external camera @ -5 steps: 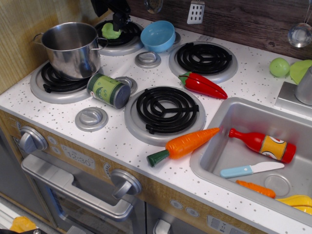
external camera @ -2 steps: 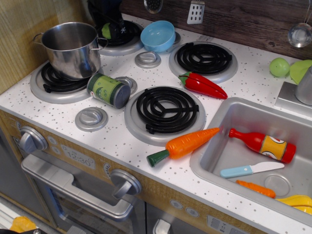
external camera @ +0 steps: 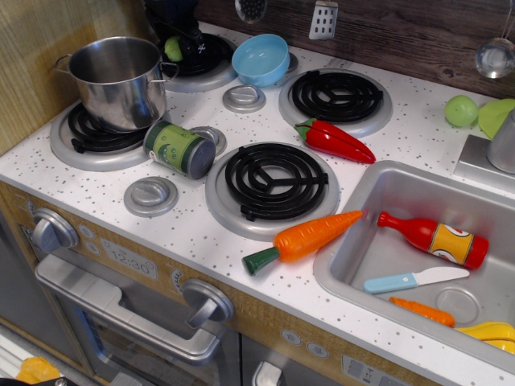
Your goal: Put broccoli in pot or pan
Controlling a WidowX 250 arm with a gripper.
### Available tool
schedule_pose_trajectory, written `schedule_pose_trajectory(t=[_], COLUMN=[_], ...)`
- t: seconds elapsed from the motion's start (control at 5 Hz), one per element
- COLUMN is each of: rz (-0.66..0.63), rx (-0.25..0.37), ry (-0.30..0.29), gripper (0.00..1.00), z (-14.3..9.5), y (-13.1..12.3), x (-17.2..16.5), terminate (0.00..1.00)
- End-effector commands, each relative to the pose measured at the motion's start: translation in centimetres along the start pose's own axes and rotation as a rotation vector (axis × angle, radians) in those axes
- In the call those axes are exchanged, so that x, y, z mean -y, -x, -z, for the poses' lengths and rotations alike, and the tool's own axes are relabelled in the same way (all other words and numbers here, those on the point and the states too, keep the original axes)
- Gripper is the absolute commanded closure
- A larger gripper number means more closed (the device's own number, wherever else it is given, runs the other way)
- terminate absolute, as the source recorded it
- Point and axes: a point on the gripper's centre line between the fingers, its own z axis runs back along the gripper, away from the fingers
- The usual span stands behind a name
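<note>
The shiny steel pot (external camera: 117, 79) stands on the front left burner and looks empty. The small yellow-green broccoli (external camera: 172, 49) lies on the back left burner (external camera: 211, 71), just behind the pot. My dark gripper (external camera: 182, 42) is down on that burner, right at the broccoli and covering its right side. Only the broccoli's left part shows. The fingers merge into a dark mass, so I cannot tell how the jaws stand.
A light blue bowl (external camera: 261, 59) sits right of the gripper. A green-labelled tin can (external camera: 179, 149) lies in front of the pot. A red pepper (external camera: 335, 140), a carrot (external camera: 303, 238), a green ball (external camera: 461, 111) and a sink (external camera: 378, 211) holding a bottle and a knife are to the right.
My gripper has come down from above the broccoli onto the back left burner and now covers part of it. The broccoli has shifted slightly to the left.
</note>
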Motion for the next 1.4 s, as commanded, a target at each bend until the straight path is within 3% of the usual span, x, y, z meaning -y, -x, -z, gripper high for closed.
schedule_pose_trajectory(t=[0.0,0.4,0.8,1.2], rz=[0.020,0.021,-0.044,-0.164], rx=[-0.001,-0.081,-0.185,-0.220], ry=[-0.064,-0.268,-0.346,-0.362], gripper=[1.00,1.00,1.00,1.00], z=[-4.1,-12.1,-18.7,-21.7], y=[-1.9,-1.4,-0.6,2.8], x=[-1.8,-1.6,0.6,3.9], terminate=[0.00,0.00,0.00,0.00])
